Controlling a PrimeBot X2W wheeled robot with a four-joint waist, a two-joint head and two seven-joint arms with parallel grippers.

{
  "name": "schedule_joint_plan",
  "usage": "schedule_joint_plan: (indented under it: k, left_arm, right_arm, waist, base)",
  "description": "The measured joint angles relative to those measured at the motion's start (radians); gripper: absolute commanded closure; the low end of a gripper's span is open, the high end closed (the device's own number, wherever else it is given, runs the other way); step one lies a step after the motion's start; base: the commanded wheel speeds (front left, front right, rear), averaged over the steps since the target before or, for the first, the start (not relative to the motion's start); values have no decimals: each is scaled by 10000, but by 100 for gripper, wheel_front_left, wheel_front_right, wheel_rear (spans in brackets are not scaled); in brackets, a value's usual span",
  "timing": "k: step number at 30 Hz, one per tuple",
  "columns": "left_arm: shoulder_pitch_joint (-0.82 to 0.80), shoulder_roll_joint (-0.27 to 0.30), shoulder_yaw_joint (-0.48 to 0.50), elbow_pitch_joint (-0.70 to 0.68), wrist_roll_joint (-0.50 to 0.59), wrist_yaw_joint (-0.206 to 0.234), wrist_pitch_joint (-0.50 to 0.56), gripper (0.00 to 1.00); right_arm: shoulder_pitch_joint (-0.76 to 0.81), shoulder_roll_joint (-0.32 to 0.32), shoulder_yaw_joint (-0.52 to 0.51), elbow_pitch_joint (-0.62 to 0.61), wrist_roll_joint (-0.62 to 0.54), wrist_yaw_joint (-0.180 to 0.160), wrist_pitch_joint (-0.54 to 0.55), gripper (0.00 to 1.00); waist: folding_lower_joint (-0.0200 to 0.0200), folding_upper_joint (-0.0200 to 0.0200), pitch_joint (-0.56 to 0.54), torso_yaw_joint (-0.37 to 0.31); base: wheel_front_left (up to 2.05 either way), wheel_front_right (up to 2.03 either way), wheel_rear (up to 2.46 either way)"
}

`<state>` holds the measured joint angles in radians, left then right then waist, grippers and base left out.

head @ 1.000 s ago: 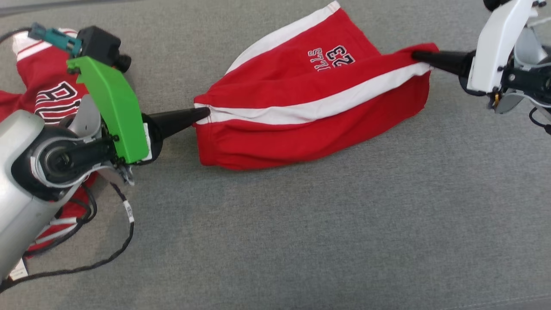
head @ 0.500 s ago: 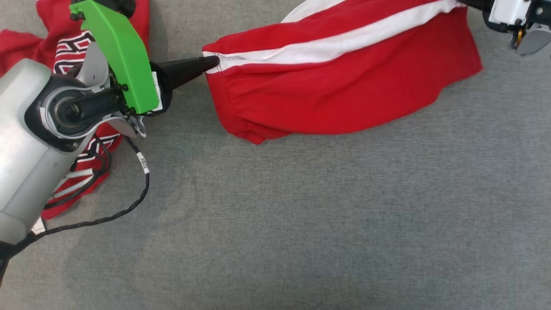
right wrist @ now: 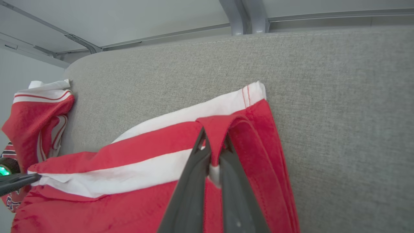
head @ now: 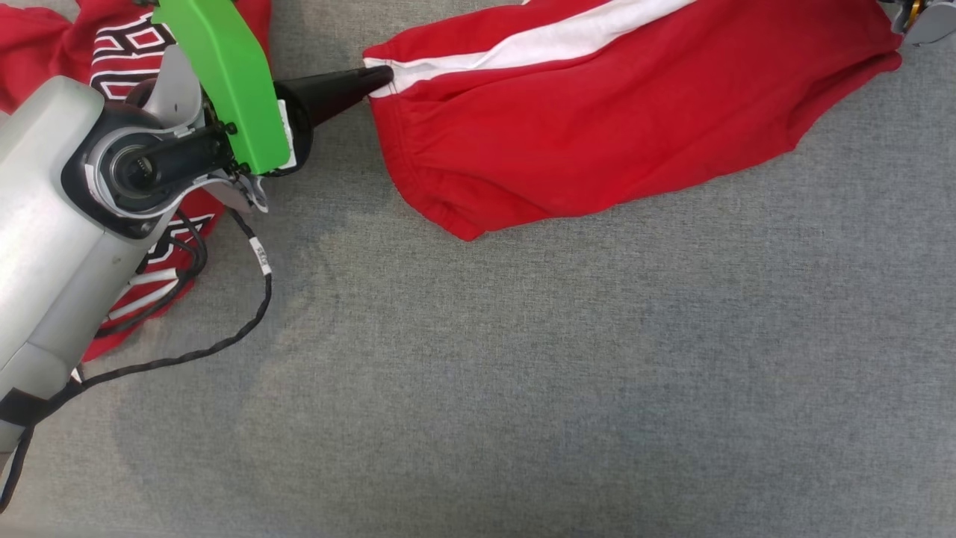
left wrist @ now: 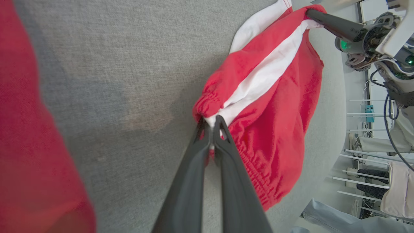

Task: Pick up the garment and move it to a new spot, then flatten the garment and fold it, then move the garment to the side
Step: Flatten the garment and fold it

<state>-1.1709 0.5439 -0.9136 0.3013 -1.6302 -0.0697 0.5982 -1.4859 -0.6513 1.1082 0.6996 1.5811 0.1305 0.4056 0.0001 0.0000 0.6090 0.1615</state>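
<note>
1. Stretching between the two arms, the red cloth shorts [head: 597, 134] with a white side stripe lie across the top of the head view on the grey fabric-covered table [head: 523, 373]; the stripe edge is pulled taut, while the red cloth below it sags in a rounded fold toward the table.
2. The left jaws are clenched on the gathered elastic waistband end of the stripe; in the left wrist view the two long dark fingers [left wrist: 187, 187] press together with white cloth pinched at their tips, and the shorts [left wrist: 278, 106] run away from them toward the other arm's finger [left wrist: 333, 24].
3. The right jaws are clenched on the opposite end, at the leg hem; in the right wrist view the fingers [right wrist: 190, 194] close on a red fold of the shorts [right wrist: 129, 194], with a little white cloth between them; a grey corner of that wrist [head: 922, 15] touches the top right edge of the head view.
4. A crumpled red jersey [head: 37, 52] with black-and-white lettering lies at the robot's left, partly under the left arm and apart from the shorts; it also shows at the table's far left in the right wrist view [right wrist: 35, 119].
5. A bright green plate [head: 224, 82] sits on the left wrist; a black braided cable [head: 224, 344] loops from that arm over the table.
</note>
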Motion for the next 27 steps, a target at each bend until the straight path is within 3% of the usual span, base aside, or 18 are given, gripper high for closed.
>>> schedule_joint_plan:
  k: [1,3,11,18,22,27]
  left_arm:
    - [-23,-8,-2,79,100,-10,-52,81]
    - [-60,-31,-29,232,134,-59,-65,0]
    - [-54,270,-171,268,602,-217,-203,0]
    - [415,953,-209,-324,2015,-213,-1864,0]
    - [1097,1275,-52,-953,3083,343,-3712,0]
    - [2438,1561,-2,-1802,4535,1685,-6174,0]
  right_arm:
    - [9,36,4,33,-2,0,-21,1]
    - [61,100,13,82,-2,0,-44,0]
    - [506,174,-56,-337,4,0,-564,0]
    - [1401,-75,-347,-1306,-508,0,-2811,0]
    - [2031,-115,-328,-1047,-1103,0,-4441,0]
    - [2780,230,-163,15,-1547,0,-5751,0]
  waist:
    - [0,0,15,-21]
    - [0,0,-4,-79]
    - [0,0,-520,-252]
    - [0,0,-1308,-411]
    - [0,0,-1776,-517]
    - [0,0,-2298,-623]
  base:
    - [0,0,0]
    - [0,0,0]
    - [0,0,0]
    - [0,0,0]
    - [0,0,0]
    - [0,0,0]
